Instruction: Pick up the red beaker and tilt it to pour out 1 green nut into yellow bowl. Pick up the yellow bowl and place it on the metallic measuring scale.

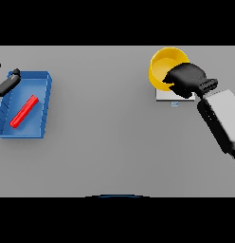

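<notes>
We look down on a grey bench (114, 142). Toward its far right is the yellow bowl (163, 66), held above the metallic measuring scale (174, 96), of which only a pale edge and a small blue mark show below the bowl. The right robot hand (185, 78) comes in from the right on a white and grey arm and covers the bowl's near right side; its dark fingers curl over the rim, gripping the bowl. The bowl's inside looks plain yellow; we cannot tell whether a nut lies in it.

Far to the left of the bowl, at the bench's left edge, is a blue tray (43, 95). A red beaker (23, 111) lies on its side inside the tray, slanting from lower left to upper right. The left robot hand (8, 83) shows at the tray's upper left corner, dark fingers loosely extended, holding nothing.
</notes>
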You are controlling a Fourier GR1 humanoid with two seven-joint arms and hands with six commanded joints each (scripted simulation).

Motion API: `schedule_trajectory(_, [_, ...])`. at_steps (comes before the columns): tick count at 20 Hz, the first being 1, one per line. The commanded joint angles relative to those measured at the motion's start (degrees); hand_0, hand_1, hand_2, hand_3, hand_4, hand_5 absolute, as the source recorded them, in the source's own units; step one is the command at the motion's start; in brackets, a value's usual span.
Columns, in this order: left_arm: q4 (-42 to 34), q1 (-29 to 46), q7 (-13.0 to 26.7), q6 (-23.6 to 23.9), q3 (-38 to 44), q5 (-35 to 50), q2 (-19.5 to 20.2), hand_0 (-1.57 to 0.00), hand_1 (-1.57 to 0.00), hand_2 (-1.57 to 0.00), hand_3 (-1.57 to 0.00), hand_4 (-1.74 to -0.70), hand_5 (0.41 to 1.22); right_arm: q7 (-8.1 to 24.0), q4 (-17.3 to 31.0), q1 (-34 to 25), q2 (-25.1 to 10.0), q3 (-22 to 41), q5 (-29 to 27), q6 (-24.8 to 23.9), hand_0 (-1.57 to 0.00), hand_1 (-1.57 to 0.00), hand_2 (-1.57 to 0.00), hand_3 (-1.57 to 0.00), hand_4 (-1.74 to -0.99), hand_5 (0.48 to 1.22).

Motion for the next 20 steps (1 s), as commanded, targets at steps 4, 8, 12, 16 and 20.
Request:
schedule_trajectory(4, [0.0, -0.3, 0.5, 0.2, -0.5, -0.5, -0.4, 0.00, 0.00, 0.00, 0.00, -0.72, 0.720, -1.0, 7.2, -0.9, 0.7, -0.9, 0.8, -3.6, -1.57, -1.57, -1.49, -1.20, -1.741, 1.221])
schedule_trajectory(8, [-1.3, -0.1, 0.9, 0.4, -0.4, -0.3, 0.4, 0.00, 0.00, 0.00, 0.00, -0.72, 0.712, -1.7, 14.0, -2.6, 2.1, -2.5, 0.0, -4.8, -1.57, -1.57, -1.44, -1.32, -1.741, 1.221])
schedule_trajectory(12, [-1.1, 0.1, 0.9, 1.0, -0.4, -0.4, -0.1, 0.00, 0.00, 0.00, 0.00, -0.73, 0.714, -1.8, 17.9, -3.6, 3.3, -3.5, -0.7, -4.9, -1.55, -1.57, -1.39, -1.41, -1.741, 1.221])
schedule_trajectory(16, [-0.6, 0.2, 0.6, 0.4, -0.4, -0.3, 0.0, 0.00, 0.00, 0.00, 0.00, -0.73, 0.713, -1.5, 18.8, -3.7, 3.7, -3.7, -0.9, -3.4, -1.40, -1.57, -1.37, -1.43, -1.741, 1.221])
schedule_trajectory(20, [0.7, -0.8, 0.9, -0.4, -0.2, -0.2, -0.5, 0.00, 0.00, 0.00, 0.00, -0.73, 0.723, -2.9, 19.4, -3.7, 3.2, -4.6, -1.4, -2.8, -0.90, -1.15, -1.19, -0.94, -1.660, 1.143])
